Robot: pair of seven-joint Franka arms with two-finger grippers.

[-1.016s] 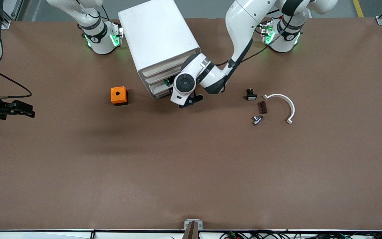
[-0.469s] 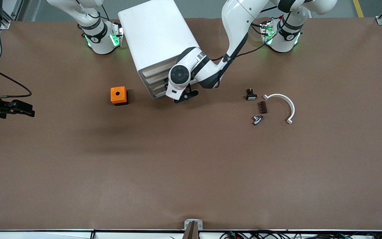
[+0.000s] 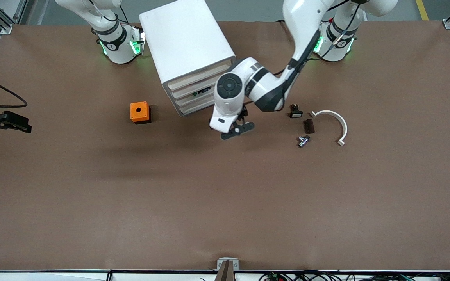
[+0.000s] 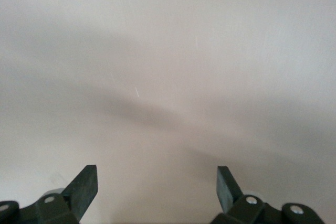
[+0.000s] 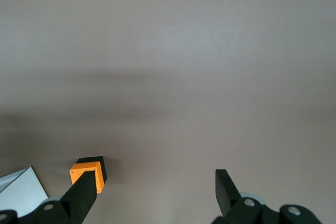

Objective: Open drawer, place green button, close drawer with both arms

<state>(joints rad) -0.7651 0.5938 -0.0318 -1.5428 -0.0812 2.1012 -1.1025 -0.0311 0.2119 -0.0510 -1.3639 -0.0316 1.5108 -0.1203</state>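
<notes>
The white cabinet [image 3: 188, 43] stands near the robots' bases, its four drawers facing the front camera. A small green and black thing, the button [image 3: 200, 93], shows inside the second drawer from the top [image 3: 191, 92]; how far that drawer is pushed in I cannot tell. My left gripper [image 3: 236, 128] hangs open and empty over bare table in front of the cabinet; its wrist view [image 4: 157, 187] shows only the table. My right gripper [image 3: 12, 121] waits open and empty at the right arm's end of the table, and also shows in its wrist view [image 5: 152, 190].
An orange box with a hole [image 3: 140, 112] sits beside the cabinet toward the right arm's end, also in the right wrist view [image 5: 88, 170]. Toward the left arm's end lie a black piece with a white cap [image 3: 295, 112], a brown piece [image 3: 309, 125], a metal piece [image 3: 303, 140] and a white arc [image 3: 336, 121].
My left gripper went in against the cabinet's drawer fronts, then drew back toward the front camera and the left arm's end. My right gripper shifted slightly away from the front camera.
</notes>
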